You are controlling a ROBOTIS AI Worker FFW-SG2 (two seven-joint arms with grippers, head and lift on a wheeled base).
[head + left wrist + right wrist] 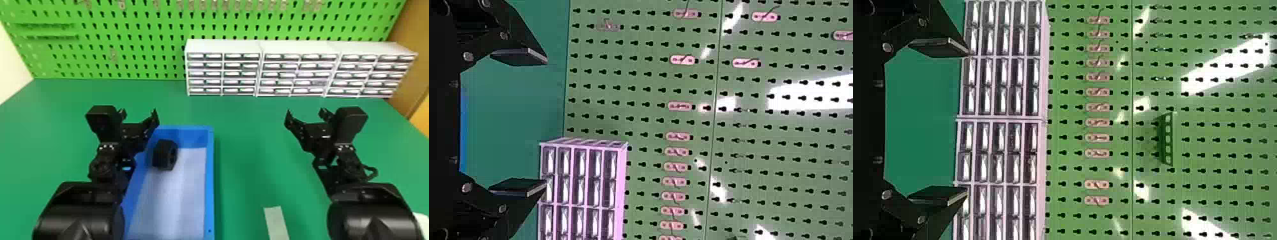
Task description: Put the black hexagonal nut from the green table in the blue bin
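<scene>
Black hexagonal nut (164, 154), one, lies inside one rectangular blue bin (209, 191). Two black grippers, left gripper (139, 114) and right gripper (305, 114), stand spread wide, empty.

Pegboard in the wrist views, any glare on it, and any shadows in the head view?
Left wrist view: white glare patches on the pegboard; right wrist view: bright patches too; head view: a shadow on the table along the right side of the blue bin.
</scene>
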